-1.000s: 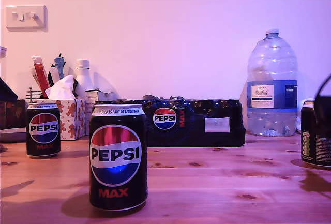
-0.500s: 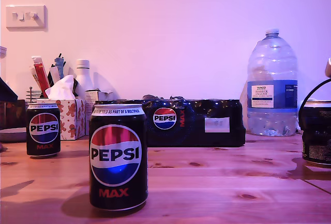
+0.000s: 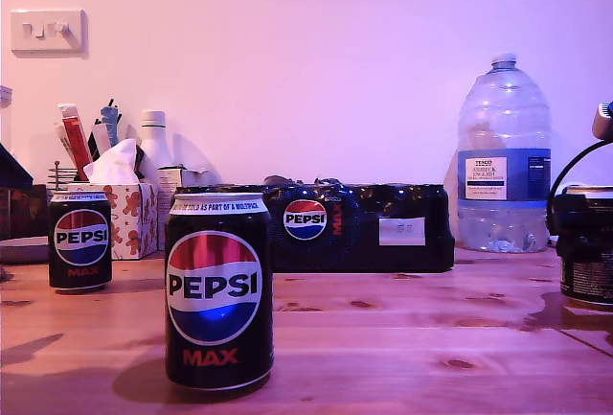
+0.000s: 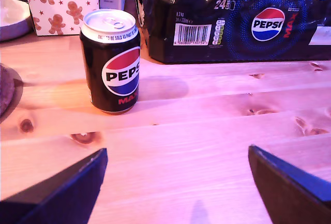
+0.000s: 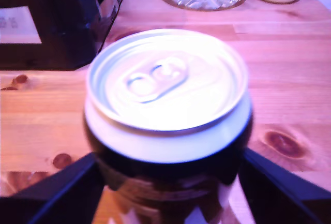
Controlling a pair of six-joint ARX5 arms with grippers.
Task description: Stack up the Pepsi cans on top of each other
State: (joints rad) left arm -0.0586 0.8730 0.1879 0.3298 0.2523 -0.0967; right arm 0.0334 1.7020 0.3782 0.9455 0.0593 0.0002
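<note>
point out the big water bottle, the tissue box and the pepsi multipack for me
Water bottle [image 3: 504,161]: exterior view, on its paper label.
Tissue box [image 3: 134,219]: exterior view, on its gingerbread-print front.
Pepsi multipack [image 3: 383,228]: exterior view, on the dark shrink-wrap front.

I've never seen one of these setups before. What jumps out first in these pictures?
The big black Pepsi Max can standing up front on the wooden table, toward the exterior view's left, grabs the eye first. Behind it lies a dark shrink-wrapped Pepsi multipack, with a large water bottle toward that view's right. At that view's right edge, my second hand sits around another can, a finger on either side of it.
</note>
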